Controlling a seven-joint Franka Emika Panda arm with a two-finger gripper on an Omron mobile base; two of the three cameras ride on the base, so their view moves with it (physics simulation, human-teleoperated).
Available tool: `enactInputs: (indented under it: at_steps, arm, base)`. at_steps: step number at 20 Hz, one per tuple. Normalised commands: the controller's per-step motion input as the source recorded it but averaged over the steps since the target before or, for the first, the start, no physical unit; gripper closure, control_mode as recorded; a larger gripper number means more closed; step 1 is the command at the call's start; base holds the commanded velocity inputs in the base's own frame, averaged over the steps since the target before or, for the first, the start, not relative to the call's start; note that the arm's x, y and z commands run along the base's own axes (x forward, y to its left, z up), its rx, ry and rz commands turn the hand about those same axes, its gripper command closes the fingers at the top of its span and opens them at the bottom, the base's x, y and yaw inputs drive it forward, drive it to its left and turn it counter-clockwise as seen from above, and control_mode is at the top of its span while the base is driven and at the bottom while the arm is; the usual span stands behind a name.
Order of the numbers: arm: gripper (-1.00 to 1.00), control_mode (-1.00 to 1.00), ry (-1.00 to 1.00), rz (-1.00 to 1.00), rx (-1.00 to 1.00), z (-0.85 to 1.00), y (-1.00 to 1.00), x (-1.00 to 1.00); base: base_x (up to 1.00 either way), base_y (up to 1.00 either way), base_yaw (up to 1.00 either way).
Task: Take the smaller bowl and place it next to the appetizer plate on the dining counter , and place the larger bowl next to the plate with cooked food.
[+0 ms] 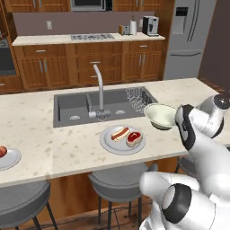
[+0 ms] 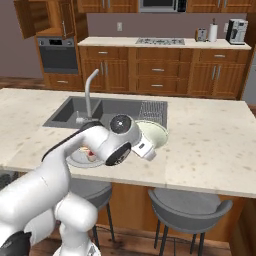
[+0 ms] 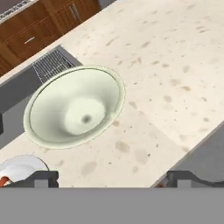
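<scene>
The larger bowl [image 1: 160,115] sits upright and empty on the beige speckled surface [image 1: 188,92], just right of the grey sink [image 1: 74,108] by its drying rack [image 1: 138,97]. Left of the bowl, the plate with cooked food [image 1: 121,139] carries a sausage bun and meat. Wooden cabinets [image 1: 90,63] line the far wall. The jaws stand spread, gripping nothing.

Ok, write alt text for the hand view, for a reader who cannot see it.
A wide, pale cream-green larger bowl sits upright on the beige speckled dining counter, next to the grey sink and its wire rack. The open gripper is above it, and the rim of the plate with cooked food shows nearby.
</scene>
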Motion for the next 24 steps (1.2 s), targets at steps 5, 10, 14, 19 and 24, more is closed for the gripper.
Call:
enactInputs:
  at_steps: [5,10,14,19,24]
  arm:
    - [-1.00,-1.00,0.01,0.01,-0.12,1.00,0.37,-0.88]
    - [-1.00,-1.00,-0.03,0.05,-0.14,1.00,0.61,-0.65]
    - [-1.00,-1.00,-0.11,0.10,-0.17,0.85,0.94,-0.54]
    - [-1.00,-1.00,-0.16,0.19,-0.13,0.66,0.92,-0.47]
    - [-1.00,-1.00,-0.22,0.23,-0.01,0.50,0.30,-0.58]
  base:
    - [0.00,0.00,0.00]
    - [0.00,0.00,0.00]
    - [0.00,0.00,0.00]
    - [0.00,0.00,0.00]
    - [0.00,0.00,0.00]
